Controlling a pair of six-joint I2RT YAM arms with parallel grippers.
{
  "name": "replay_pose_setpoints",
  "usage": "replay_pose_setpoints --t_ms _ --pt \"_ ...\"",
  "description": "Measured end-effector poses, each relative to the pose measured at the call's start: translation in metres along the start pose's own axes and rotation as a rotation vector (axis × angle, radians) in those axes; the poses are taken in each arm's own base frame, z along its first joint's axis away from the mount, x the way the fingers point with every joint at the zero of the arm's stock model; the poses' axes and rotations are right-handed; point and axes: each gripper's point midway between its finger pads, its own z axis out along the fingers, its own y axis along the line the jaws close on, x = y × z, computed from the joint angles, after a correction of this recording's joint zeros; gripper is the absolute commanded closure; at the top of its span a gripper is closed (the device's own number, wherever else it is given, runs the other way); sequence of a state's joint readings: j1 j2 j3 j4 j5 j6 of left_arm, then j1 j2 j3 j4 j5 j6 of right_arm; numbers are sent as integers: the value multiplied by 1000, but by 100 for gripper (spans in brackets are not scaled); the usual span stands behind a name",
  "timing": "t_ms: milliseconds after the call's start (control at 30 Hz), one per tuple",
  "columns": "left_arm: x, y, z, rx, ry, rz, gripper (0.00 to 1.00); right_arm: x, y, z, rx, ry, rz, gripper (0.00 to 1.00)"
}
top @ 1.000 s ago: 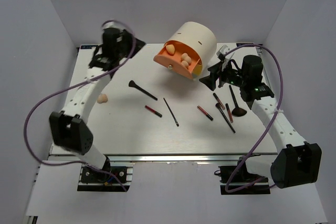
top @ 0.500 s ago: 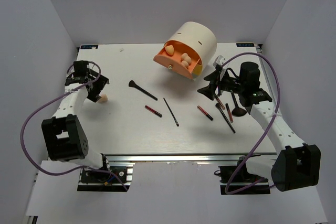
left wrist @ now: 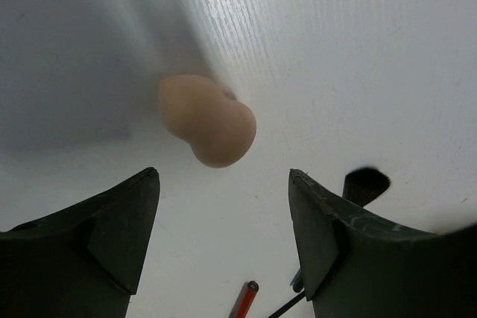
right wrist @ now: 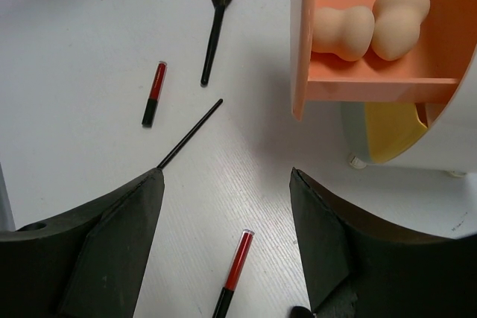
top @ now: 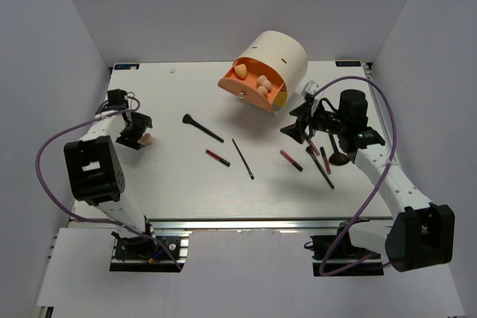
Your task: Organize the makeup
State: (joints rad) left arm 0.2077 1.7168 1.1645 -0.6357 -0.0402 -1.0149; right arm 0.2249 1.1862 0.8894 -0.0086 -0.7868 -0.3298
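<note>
One beige sponge lies on the table at the left; in the left wrist view the sponge sits just beyond my open, empty left gripper, which hovers beside it. Three more sponges lie in the open orange drawer. A black brush, a slim black stick and red-and-black sticks lie mid-table. My right gripper is open and empty above a red-and-black stick, in front of the drawer.
The big cream cylindrical case lies on its side at the back, its orange drawer pulled out toward the table middle. More brushes and red-and-black sticks lie under the right arm.
My left arm has swung from the back, near the case, down to the table's left side beside the loose sponge. My right gripper has shifted slightly lower.
</note>
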Motion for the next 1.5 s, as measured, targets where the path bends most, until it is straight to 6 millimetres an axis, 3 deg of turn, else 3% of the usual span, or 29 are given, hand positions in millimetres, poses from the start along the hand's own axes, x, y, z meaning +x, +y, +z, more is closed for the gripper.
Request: replay_pose_setpoints --t_ms 233,500,667,767,900,1067,1167,1267,1367,1500 --pt "-1 -4 21 -24 18 -19 35 4 0 0 0 11 -1 26" --pt "0 -2 26 -35 26 -27 45 6 1 -1 1 20 2 26" --pt "4 1 34 -49 52 -22 68 7 0 -1 7 24 4 26" --pt "6 2 36 -49 61 -13 76 7 -1 -1 10 25 4 26" --pt "8 -1 35 -30 73 7 100 8 -1 -1 12 27 6 26" --pt "13 -4 30 27 91 30 100 9 -1 -1 11 31 10 26" --pt "23 -10 15 80 105 59 100 9 -1 -1 11 31 11 26" --pt "36 -34 -14 189 92 116 100 9 0 -1 12 30 15 26" --pt "59 -72 -58 362 66 192 100 9 -1 -1 13 31 18 26" --pt "104 -126 -126 635 75 272 100 6 -6 1 23 32 17 26"
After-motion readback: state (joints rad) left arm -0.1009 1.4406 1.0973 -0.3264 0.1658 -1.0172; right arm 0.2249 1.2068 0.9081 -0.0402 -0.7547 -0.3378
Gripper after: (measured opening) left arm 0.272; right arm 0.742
